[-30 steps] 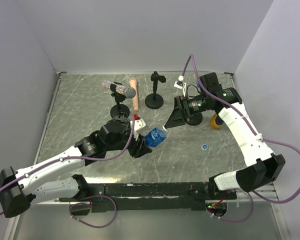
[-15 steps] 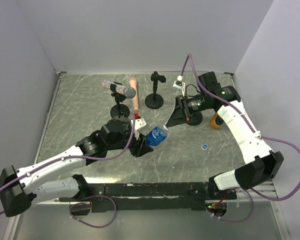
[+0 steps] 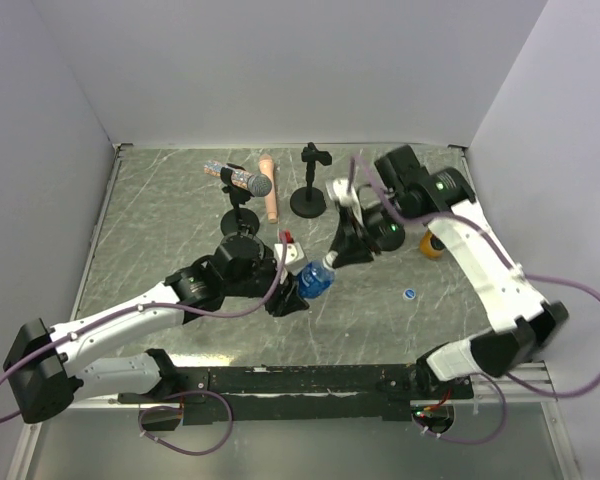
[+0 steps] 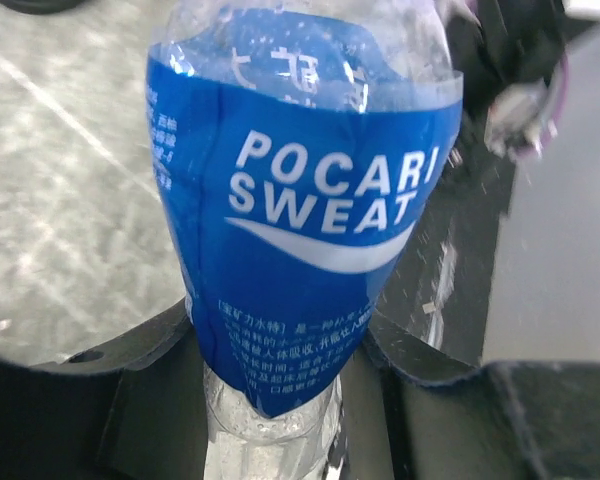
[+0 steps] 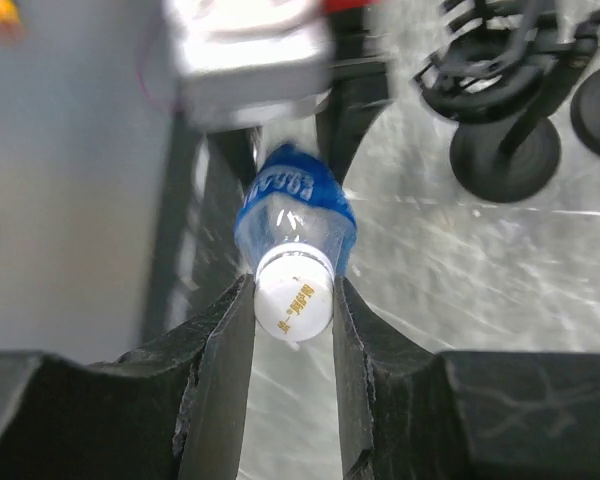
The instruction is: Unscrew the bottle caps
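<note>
**White cap gripped by right jaws; bottle braced by left**

The white cap [image 5: 294, 305] sits on the neck of the blue-labelled bottle [image 4: 300, 230], which is held above the table [image 3: 160, 230] near its middle. The right gripper [image 5: 292, 330] is clenched on this cap, one finger on each side. The pads appear to touch its rim, though blur in the wrist view prevents certainty. The left gripper [image 3: 295, 290] grasps the bottle at its base end, jaws closed around the body.

The bottle's long axis runs from near-left, at the left gripper, to far-right, where the cap points straight into the right jaws. Cap and jaws line up on that axis, so in my judgement a wrist roll of the right arm is what unscrewing calls for.

A loose blue cap [image 3: 409, 294] lies on the table to the right. An orange bottle [image 3: 433, 245] rests beyond it.
</note>
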Motion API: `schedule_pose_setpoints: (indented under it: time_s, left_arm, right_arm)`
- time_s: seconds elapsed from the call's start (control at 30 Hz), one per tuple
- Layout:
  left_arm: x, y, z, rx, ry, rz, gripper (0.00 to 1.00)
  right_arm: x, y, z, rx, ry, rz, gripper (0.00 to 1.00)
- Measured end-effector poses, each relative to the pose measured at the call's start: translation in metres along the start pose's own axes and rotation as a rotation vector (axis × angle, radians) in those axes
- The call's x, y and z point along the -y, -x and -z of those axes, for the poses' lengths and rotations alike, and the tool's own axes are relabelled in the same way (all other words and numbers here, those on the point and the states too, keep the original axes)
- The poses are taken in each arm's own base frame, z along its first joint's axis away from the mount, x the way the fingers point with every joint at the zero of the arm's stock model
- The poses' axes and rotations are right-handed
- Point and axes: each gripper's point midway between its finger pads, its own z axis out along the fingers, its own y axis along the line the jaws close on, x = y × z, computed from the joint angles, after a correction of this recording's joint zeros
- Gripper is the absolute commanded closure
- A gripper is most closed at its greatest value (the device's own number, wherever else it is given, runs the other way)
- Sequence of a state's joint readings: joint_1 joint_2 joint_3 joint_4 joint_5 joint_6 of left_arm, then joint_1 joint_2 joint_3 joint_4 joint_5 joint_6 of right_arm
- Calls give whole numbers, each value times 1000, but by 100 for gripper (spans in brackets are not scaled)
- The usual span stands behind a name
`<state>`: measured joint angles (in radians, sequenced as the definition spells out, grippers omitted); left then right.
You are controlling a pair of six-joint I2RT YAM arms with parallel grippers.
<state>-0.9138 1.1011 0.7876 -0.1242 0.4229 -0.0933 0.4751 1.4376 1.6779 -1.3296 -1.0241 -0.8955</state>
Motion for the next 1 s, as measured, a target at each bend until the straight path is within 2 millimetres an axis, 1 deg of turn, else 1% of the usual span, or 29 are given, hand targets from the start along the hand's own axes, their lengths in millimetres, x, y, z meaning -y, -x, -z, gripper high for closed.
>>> schedule_pose_setpoints:
  time_s: [0.03,0.13,0.23,0.27,0.3,0.37,0.4,0.43,0.5,0.53,0.57,0.63,0.67,0.73,0.8,0.9,0.97,1.0]
  left_arm:
    - [2,-3,-1,-13,-14,-11,99]
    - [10,-10,-2,-37,-62,-62,99]
    - [12,-13,-1,-50,-82,-110,99]
    - [12,-15,0,-55,-87,-120,99]
    - [12,-18,1,-68,-87,-131,99]
    - [11,-24,1,-87,-86,-140,99]
    - [9,-25,2,-93,-79,-146,99]
    - [7,-26,2,-98,-69,-150,99]
    - [0,-28,3,-108,-37,-147,99]
    - [-3,-29,4,-114,-24,-143,99]
    - [-6,-29,4,-113,-5,-138,99]
    - [-12,-27,5,-106,22,-137,99]
    - [-14,-26,7,-97,36,-139,99]
    - [-16,-28,12,-88,56,-141,99]
    - [-19,-30,17,-78,78,-143,99]
    - [-22,-32,22,-71,100,-144,99]
    - [-24,-34,23,-74,109,-142,99]
    - [-25,-34,23,-75,113,-142,99]
  right_arm:
    - [-7,-7,1,-15,0,71,99]
    - [-25,-19,2,-46,2,304,100]
    - [-37,-30,2,-80,-29,589,100]
    - [-38,-34,1,-90,-41,651,99]
    - [-39,-40,-1,-100,-66,736,95]
    - [-36,-51,-5,-118,-98,806,85]
    - [-33,-53,-7,-123,-112,822,78]
    - [-29,-54,-8,-124,-126,831,66]
    - [-22,-52,-9,-125,-151,842,33]
    - [-18,-52,-10,-126,-161,841,22]
    - [-11,-50,-14,-119,-173,845,14]
    - [-4,-48,-18,-109,-184,822,3]
    - [-2,-47,-19,-102,-188,815,1]
    - [-2,-44,-20,-84,-193,772,1]
    - [-7,-42,-20,-59,-192,689,1]
    - [-11,-30,-15,-5,-203,488,1]
    - [-8,-15,-7,59,-213,286,1]
    - [-4,-6,-2,96,-220,180,1]
